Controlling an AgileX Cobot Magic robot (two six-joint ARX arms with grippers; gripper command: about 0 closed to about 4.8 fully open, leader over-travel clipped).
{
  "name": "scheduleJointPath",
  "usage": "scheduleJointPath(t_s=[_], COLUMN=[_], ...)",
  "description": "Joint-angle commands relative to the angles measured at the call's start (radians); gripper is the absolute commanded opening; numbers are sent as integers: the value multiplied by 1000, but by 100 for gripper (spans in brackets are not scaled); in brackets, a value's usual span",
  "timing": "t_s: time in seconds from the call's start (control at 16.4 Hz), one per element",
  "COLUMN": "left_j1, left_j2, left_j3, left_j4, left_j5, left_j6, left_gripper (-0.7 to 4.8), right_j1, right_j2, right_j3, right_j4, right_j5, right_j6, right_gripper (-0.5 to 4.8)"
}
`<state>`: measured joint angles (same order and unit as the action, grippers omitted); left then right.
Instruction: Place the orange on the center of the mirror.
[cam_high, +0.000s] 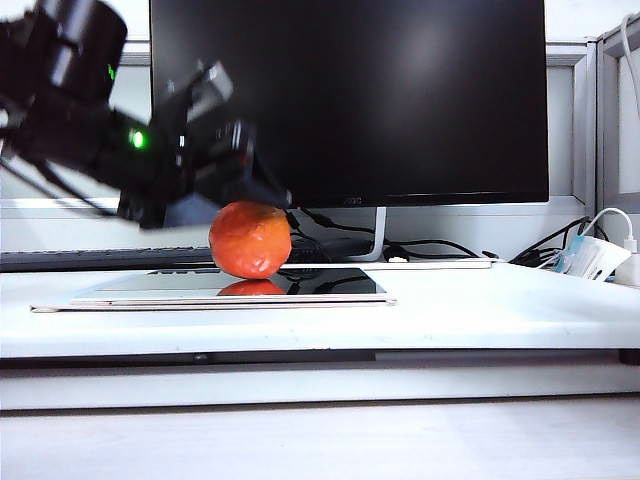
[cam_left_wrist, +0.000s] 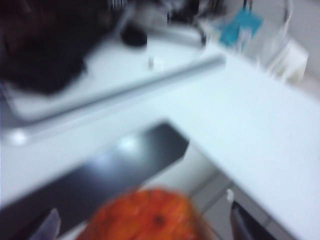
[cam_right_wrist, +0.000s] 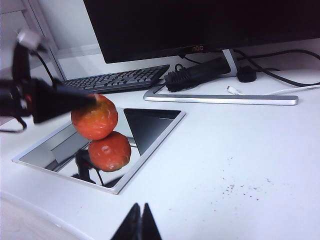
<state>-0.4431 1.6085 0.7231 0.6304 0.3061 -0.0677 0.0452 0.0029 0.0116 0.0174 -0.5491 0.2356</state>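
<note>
The left gripper (cam_left_wrist: 142, 225) hangs with jaws spread just above and behind the orange (cam_high: 250, 239). The right gripper (cam_right_wrist: 138, 224), jaws together, sits well apart from the orange.

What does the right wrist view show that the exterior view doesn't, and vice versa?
Right wrist only: the whole top face of the mirror with the orange's reflection in full, the keyboard's keys, specks on the table, and the right gripper, shut, over the table and away from the mirror.
Exterior only: the monitor's whole screen and a white charger at the right.
Both: the orange resting on the mirror, with the open left gripper just above and behind it.
</note>
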Motion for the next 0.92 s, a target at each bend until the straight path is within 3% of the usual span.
scheduleJointPath(t_s=[0.06, 0.18, 0.24, 0.31, 0.49, 0.61, 0.67, 0.79, 0.92], left_j1=[1, 1, 2, 2, 1, -6, -26, -117, -198], left_j2=[-56, -108, -176, -235, -430, -660, -759, -1016, -1193], left_j3=[7, 7, 6, 6, 6, 6, 6, 6, 6], left_j4=[15, 14, 4, -27, -94, -234, -311, -528, -665], left_j5=[-34, -84, -104, -104, -106, -183, -238, -449, -596], left_j6=[0, 12, 40, 47, 51, 44, 79, 151, 169], left_gripper=[479, 479, 347, 20, -5, -5, -5, -5, -5], right_j1=[0, 0, 0, 0, 0, 0, 0, 0, 0], right_j2=[0, 0, 0, 0, 0, 0, 0, 0, 0], right_j3=[-7, -7, -7, -7, -7, -7, -7, -7, -7], right_j4=[17, 17, 17, 17, 18, 18, 18, 18, 17], right_j5=[2, 2, 2, 2, 2, 1, 1, 2, 143], right_j6=[-1, -2, -1, -1, -1, -1, -1, -1, -1], right_gripper=[-1, -1, -1, -1, -1, -1, -1, -1, -1])
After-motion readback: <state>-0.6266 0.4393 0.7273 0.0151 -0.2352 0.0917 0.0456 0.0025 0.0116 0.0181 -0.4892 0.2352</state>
